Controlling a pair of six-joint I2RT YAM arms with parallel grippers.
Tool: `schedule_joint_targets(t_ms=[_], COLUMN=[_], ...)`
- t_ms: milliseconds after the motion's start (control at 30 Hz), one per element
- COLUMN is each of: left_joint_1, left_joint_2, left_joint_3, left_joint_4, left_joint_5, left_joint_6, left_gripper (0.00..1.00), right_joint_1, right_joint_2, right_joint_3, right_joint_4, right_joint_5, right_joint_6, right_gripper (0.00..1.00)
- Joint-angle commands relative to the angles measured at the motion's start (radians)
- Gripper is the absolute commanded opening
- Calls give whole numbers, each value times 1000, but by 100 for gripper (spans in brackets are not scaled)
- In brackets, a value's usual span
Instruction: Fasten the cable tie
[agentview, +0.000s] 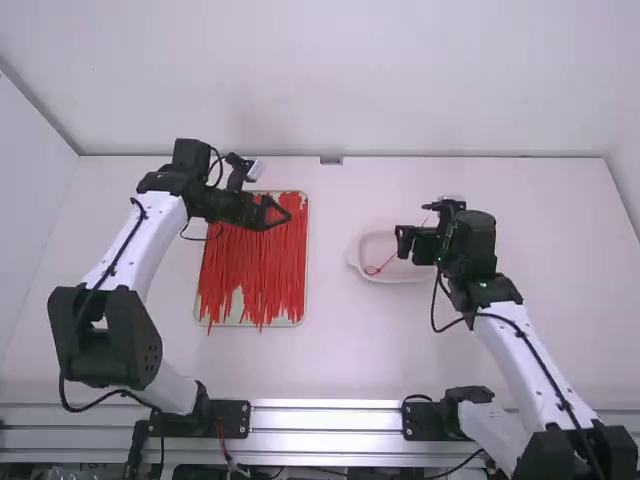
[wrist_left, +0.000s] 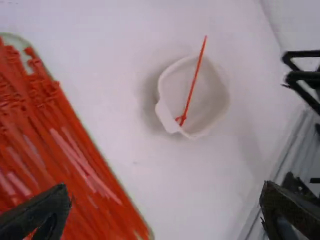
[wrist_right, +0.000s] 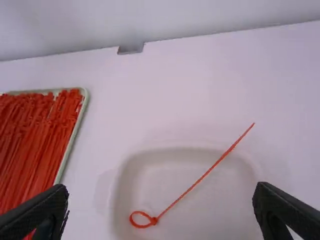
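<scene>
Where the left arm stands out over the white table (agentview: 520, 200), its gripper (agentview: 272, 213) hangs above the far end of a pale-rimmed tray (agentview: 304, 262). In the left wrist view its fingers (wrist_left: 42, 212) are spread wide apart, with nothing between them. The tray holds a thick heap of loose red cable ties (agentview: 255, 268). They lie roughly lengthwise, and their ends straggle past the tray's near edge. At the table's far edge, near the middle, sits a small grey tab (agentview: 331, 159).

To the right of the tray, and clear of it, is a shallow white dish (agentview: 358, 255). One red cable tie (agentview: 385, 263) lies in it. The right wrist view shows this tie closed into a small loop at one end, and that loop rests on the dish's floor. Its straight tail runs slantwise across the dish and pokes out past the rim.

The right gripper (agentview: 405, 243) is above the dish's right side and points towards it. Its fingers (wrist_right: 42, 212) are also held wide apart and grasp nothing. The looped tie lies apart from them, down in the dish.
</scene>
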Motion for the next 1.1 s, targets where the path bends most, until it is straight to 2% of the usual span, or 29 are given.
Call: schedule_joint_targets(t_ms=[0,167,367,600,800,1067], left_joint_1=[4,4,4,3,-3,-3], left_joint_2=[-79,-168,-269,-334,-373,-470], left_joint_3=[28,27,-24,-63,-103,-200], left_joint_4=[-6,-52,-39,-42,-10,87], left_joint_5=[-120,-285,-298,-299,-339,-436], left_joint_6=[-26,-103,-112,-102,-143,-206], left_gripper=[99,99,99,99,95,86], right_joint_1=[17,56,97,117,72,-36], right_joint_2=[-51,-111,-138,-136,-178,-286], right_joint_3=[26,26,25,25,-17,-125], right_joint_4=[-25,-77,-101,-97,-55,53], right_joint_5=[73,159,229,235,190,175], right_joint_6=[-12,-13,-12,-13,-55,-162], right_gripper=[98,98,98,98,94,83])
